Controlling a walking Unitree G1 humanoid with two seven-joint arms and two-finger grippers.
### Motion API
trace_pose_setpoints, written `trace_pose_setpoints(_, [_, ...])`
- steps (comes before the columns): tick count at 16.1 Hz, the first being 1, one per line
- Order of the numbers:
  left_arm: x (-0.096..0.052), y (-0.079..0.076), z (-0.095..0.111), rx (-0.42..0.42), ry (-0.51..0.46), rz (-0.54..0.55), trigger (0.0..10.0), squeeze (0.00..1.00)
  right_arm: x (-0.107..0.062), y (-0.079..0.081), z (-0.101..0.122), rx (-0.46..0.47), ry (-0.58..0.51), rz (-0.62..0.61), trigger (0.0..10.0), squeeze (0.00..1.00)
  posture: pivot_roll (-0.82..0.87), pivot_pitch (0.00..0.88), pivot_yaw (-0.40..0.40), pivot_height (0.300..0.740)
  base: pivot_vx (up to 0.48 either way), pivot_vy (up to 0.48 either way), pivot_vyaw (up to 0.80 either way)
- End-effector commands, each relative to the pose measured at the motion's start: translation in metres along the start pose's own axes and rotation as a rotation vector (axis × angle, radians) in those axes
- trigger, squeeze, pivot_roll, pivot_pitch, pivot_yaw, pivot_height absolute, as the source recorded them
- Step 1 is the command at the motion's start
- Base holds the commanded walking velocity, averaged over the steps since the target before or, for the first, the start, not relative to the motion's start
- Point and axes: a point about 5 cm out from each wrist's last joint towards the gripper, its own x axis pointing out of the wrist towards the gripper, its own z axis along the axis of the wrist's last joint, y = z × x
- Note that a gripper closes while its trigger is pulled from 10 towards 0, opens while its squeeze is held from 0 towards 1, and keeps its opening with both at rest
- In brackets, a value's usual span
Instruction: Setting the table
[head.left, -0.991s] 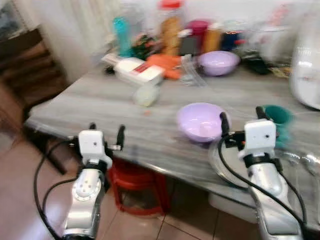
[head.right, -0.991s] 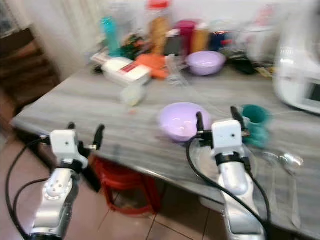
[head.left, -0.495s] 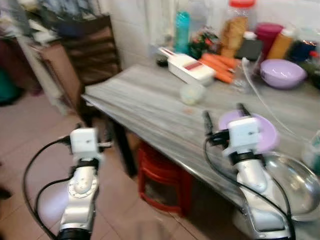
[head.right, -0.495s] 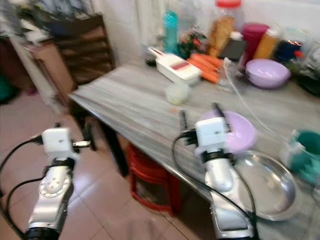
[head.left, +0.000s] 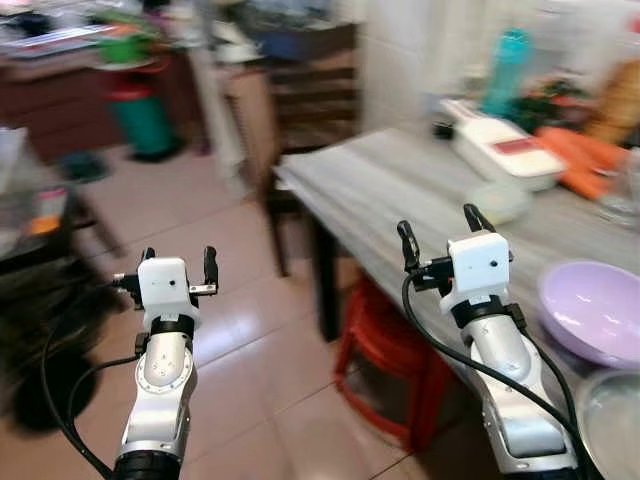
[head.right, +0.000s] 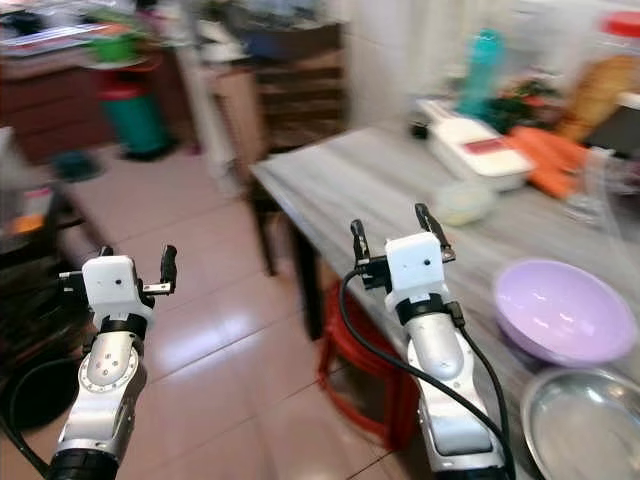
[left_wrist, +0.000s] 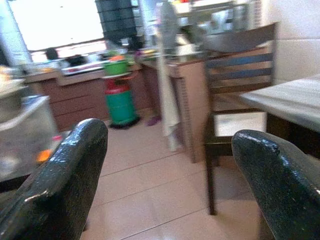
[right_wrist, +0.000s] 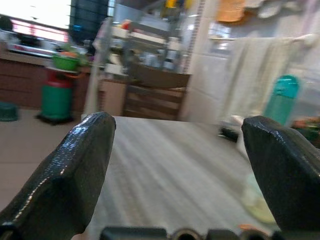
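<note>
Both held up empty with fingers spread: left gripper (head.left: 178, 267) over the floor (head.left: 250, 330) at 9 o'clock, right gripper (head.left: 440, 232) above the table (head.left: 390, 190) edge. At 3 o'clock on the table, a purple bowl (head.left: 592, 310); at 5 o'clock, touching it, a metal plate (head.right: 585, 425).

One grey table (head.left: 400, 190); one purple bowl (head.left: 595, 310) at 3 o'clock; one steel plate (head.right: 585, 425) at 4; one teal bottle (head.left: 505, 60) at 1; one white slicer box (head.left: 500, 150); one red stool (head.left: 390, 350); two grippers.
</note>
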Motion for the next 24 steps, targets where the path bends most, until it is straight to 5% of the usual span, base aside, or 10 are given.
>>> trace_pose_setpoints(1, [0.001, -0.001, -0.001, 0.003, 0.003, 0.006, 10.0, 0.0, 0.001, -0.001, -0.001, 0.006, 0.0, 0.004, 10.0, 0.0, -0.06, 0.0, 0.066, 0.74, 0.0, 0.0, 0.8])
trace_pose_setpoints(8, [-0.002, 0.006, -0.011, 0.02, 0.041, 0.017, 10.0, 0.0, -0.002, 0.005, -0.009, 0.049, 0.033, 0.023, 10.0, 0.0, -0.05, 0.0, 0.066, 0.74, 0.0, 0.0, 0.8])
trace_pose_setpoints(16, [-0.003, 0.0, -0.023, -0.006, 0.101, -0.021, 10.0, 0.0, -0.005, 0.003, -0.028, 0.149, 0.117, -0.043, 10.0, 0.0, -0.05, 0.0, 0.071, 0.74, 0.0, 0.102, 0.0])
trace_pose_setpoints(24, [-0.006, 0.013, -0.043, -0.004, 0.191, 0.009, 10.0, 0.0, -0.008, 0.007, -0.041, 0.177, 0.166, -0.049, 10.0, 0.0, -0.05, 0.0, 0.077, 0.74, 0.0, 0.389, 0.0])
